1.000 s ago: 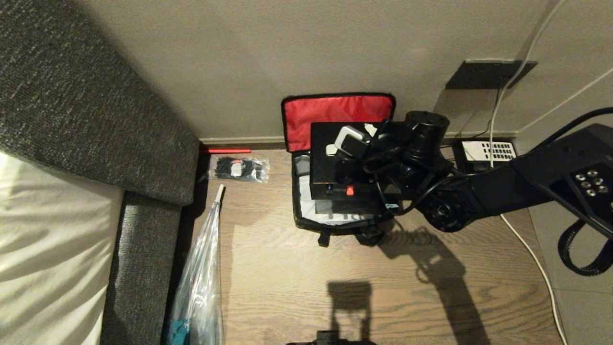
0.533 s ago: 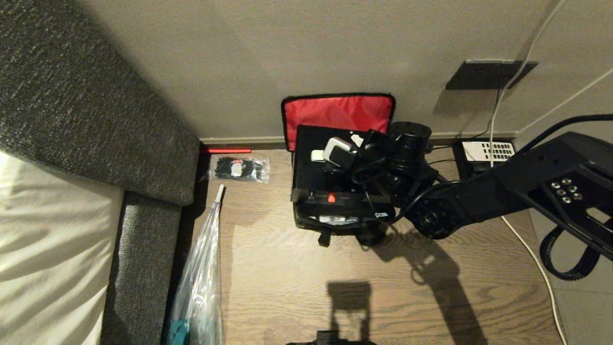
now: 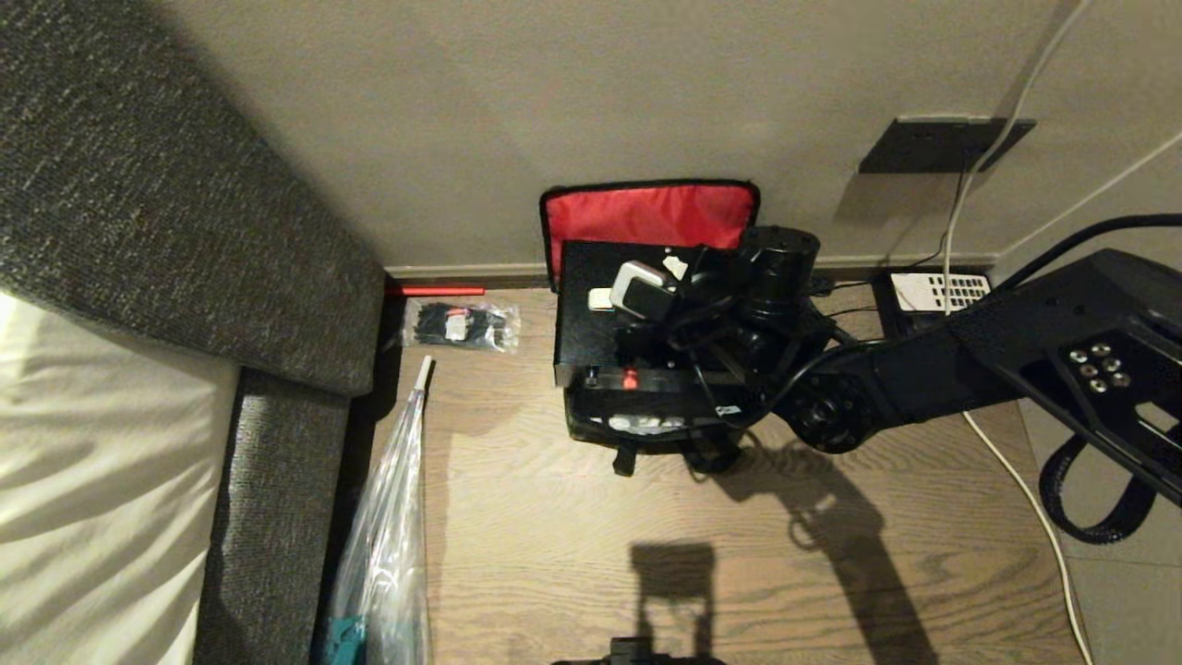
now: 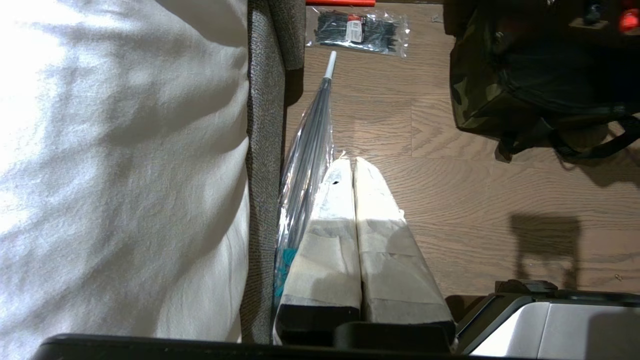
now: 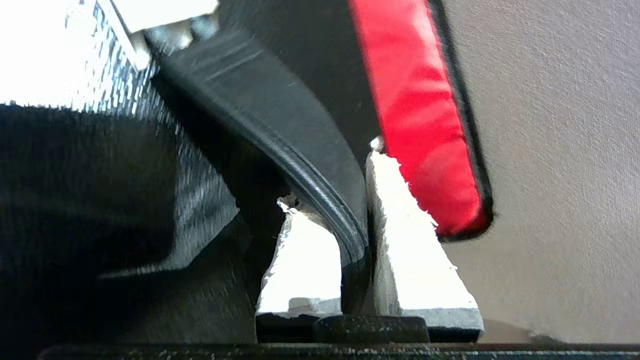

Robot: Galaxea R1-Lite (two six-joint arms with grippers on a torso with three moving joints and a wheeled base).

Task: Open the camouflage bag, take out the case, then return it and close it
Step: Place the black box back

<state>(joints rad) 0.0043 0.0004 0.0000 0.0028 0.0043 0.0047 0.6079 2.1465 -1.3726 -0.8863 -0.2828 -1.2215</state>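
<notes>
The camouflage bag (image 3: pixel 591 430) lies open on the wood floor against the wall, its red-lined lid (image 3: pixel 646 213) propped up behind. The black case (image 3: pixel 591 309) with a small red button (image 3: pixel 630 379) hangs tilted over the bag's opening and hides most of the lining. My right gripper (image 5: pixel 331 178) is shut on the case's curved black handle (image 5: pixel 280 115), the red lid just beyond it. In the head view, my right arm (image 3: pixel 886 379) reaches in from the right. In the left wrist view, the bag (image 4: pixel 475 90) lies far from my parked left gripper (image 4: pixel 351 163), which is shut and empty.
A grey sofa (image 3: pixel 138 231) with a white cushion fills the left. A plastic-wrapped umbrella (image 3: pixel 388 517) and a packet of cable ties (image 3: pixel 462 325) lie beside it. A black telephone (image 3: pixel 933 294), a wall socket (image 3: pixel 942 143) and a white cable (image 3: pixel 1016 480) are to the right.
My right arm has carried the case leftward and lower over the bag, so the grey-white lining is now almost covered. The left arm has not moved.
</notes>
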